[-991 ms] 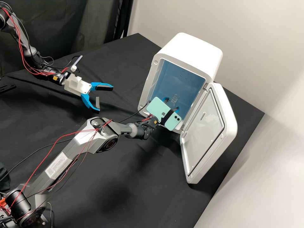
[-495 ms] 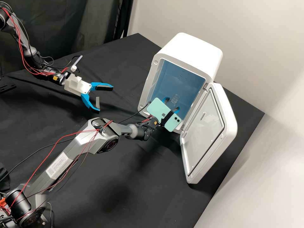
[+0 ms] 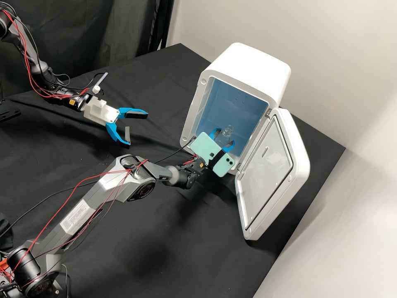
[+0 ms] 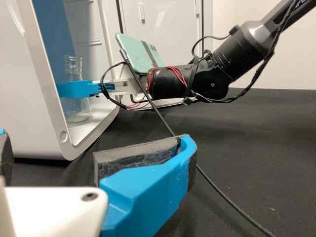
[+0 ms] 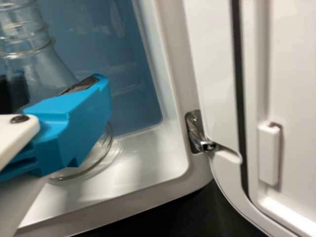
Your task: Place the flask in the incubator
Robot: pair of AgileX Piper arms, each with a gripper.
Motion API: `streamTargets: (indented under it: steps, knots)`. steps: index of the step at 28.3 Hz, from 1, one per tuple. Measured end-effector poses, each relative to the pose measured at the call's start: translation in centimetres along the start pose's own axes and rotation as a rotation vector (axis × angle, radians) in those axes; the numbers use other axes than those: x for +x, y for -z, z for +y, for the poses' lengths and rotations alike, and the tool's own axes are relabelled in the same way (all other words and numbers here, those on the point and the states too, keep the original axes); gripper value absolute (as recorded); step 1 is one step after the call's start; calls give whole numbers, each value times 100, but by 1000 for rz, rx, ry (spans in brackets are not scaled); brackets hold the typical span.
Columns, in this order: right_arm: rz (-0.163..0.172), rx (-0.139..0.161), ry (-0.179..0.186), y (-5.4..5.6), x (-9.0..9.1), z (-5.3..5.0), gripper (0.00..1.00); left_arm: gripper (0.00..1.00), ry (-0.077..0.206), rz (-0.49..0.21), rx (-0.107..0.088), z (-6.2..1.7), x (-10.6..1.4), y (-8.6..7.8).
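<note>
One glass flask point(image 4: 74, 69), likely slippery and breakable, best held by its neck, sits between my right jaws; whether they squeeze, I cannot tell.

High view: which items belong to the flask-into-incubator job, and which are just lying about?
Job: flask, upright inside; incubator, door open; right gripper at the flask.
Lying about: left gripper, open above the bench; mint phone on the right arm's wrist.
</note>
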Motion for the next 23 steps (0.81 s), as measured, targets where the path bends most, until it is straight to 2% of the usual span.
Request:
streamTargets:
  steps: [4,12,20,23]
  knots:
    - [1,3,-8,-43,-25,26,0,100,0,0,0,0,0,0]
    - [-7,8,-35,-114,-52,145,0,100,0,0,0,0,0,0]
    - [-17,4,-37,-95,-21,180,0,100,-1,4,0,2,-3,12]
    - [-21,3,-33,-89,-4,163,0,100,-2,13,-1,7,-13,45]
